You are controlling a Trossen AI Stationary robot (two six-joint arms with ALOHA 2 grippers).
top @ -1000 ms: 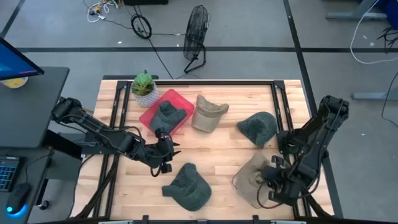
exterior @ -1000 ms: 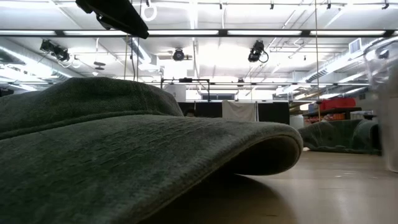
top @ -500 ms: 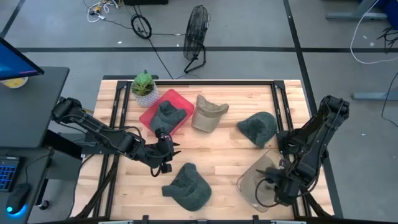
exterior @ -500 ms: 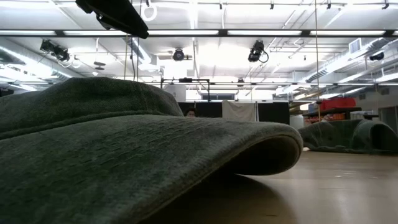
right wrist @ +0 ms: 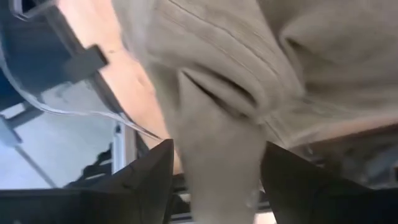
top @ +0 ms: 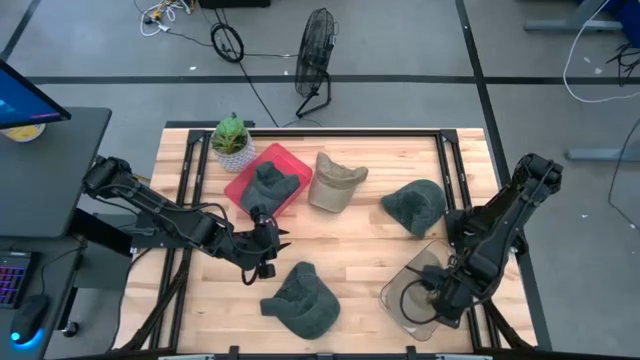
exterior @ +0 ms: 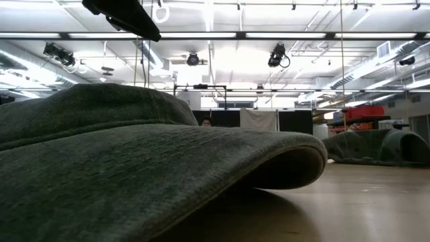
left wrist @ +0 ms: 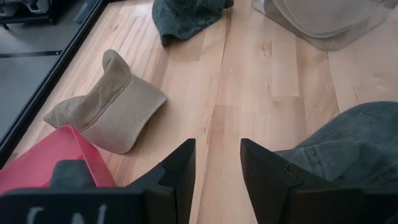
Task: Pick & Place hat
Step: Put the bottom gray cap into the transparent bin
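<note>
My right gripper (top: 440,296) reaches down into a clear bin (top: 392,300) at the near right. A tan hat (right wrist: 236,74) lies under it in the bin. A raised fold of the hat (right wrist: 217,174) stands between the gripper's spread fingers. My left gripper (top: 263,246) is open and empty above bare wood, between the red bin (top: 240,185) and a dark hat (top: 302,300) that lies flat near the table's near edge. My right gripper points down at the tan hat, one finger (right wrist: 146,183) on each side of a raised fold of its cloth (right wrist: 217,174). I cannot tell whether the fingers touch the fold. The hat rests in the clear bin.
A dark hat lies in the red bin (top: 268,182). A tan visor (top: 335,182) and another dark hat (top: 415,205) lie on the far half of the table. A potted plant (top: 232,140) stands at the far left corner. The near dark hat fills the low view (exterior: 134,168).
The tan hat first covered the clear bin's place as a broad tan patch. It now sits lower, with the bin's clear walls showing around it. A clear wall at the right edge of the low view has gone out of sight. My left arm has kept still.
</note>
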